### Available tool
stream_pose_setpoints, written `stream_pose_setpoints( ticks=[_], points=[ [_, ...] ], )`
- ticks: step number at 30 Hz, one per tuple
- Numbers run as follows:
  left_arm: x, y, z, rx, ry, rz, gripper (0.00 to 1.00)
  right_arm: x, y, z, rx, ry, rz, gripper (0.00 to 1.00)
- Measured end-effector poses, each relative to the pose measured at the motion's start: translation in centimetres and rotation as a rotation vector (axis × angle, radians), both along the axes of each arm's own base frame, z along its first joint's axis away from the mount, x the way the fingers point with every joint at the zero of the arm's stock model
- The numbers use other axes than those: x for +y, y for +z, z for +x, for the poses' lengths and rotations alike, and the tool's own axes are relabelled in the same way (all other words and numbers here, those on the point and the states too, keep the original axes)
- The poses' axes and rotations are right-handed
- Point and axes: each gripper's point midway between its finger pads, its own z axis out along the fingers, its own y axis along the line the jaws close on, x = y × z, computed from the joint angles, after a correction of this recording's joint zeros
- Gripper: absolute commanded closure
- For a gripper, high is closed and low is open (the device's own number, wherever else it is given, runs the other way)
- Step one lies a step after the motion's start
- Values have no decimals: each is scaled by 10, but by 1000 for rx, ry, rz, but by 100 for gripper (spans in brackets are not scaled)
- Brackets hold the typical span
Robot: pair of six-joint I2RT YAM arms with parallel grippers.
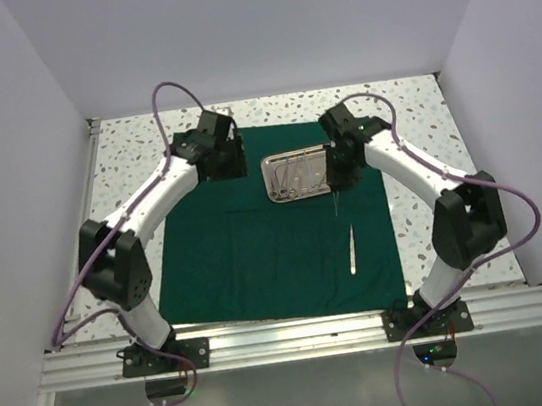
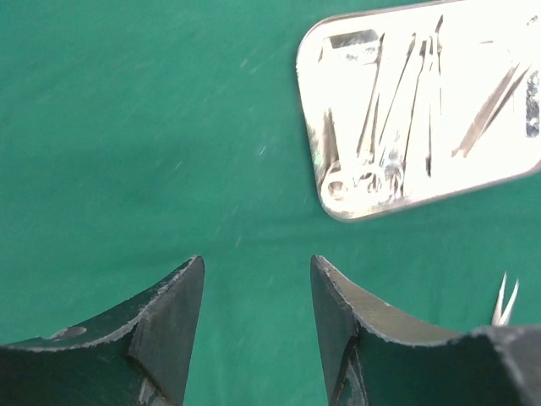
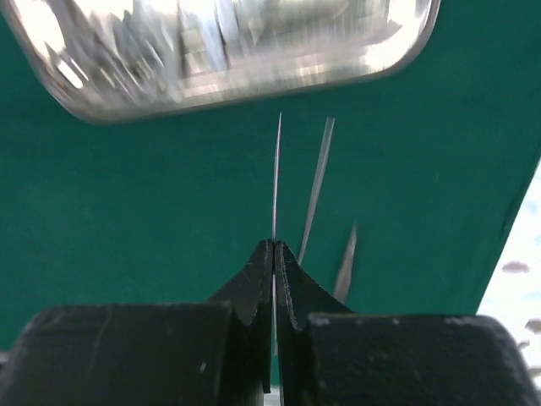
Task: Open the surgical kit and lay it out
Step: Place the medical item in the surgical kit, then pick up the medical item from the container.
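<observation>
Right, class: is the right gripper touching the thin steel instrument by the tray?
Touching. The right wrist view shows the right gripper shut on the thin steel instrument, whose shaft runs out from between the closed fingers.

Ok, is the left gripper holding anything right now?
No, the left gripper is open, and only bare green drape shows in the gap between its jaws.

So my left arm (image 1: 164, 193) and right arm (image 1: 409, 161) both reach forward, elbows bent outward, wrists turned in toward each other. My left fingers (image 2: 169, 321) are spread wide apart. My right fingers (image 3: 254, 288) are pinched tight on a slender steel tool (image 3: 276, 169).
</observation>
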Motion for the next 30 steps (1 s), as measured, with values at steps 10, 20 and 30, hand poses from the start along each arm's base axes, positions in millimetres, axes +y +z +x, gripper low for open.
stream_pose_setpoints(
  ticks=[10, 20, 30],
  points=[
    [-66, -55, 50, 67, -83, 9, 46, -24, -96, -123, 323, 57, -91, 100],
    [-95, -80, 59, 98, -111, 0, 46, -20, -89, -125, 328, 73, -69, 21],
    [-107, -112, 58, 144, -107, 30, 51, -2, -19, -85, 169, 106, -12, 21]
  ],
)
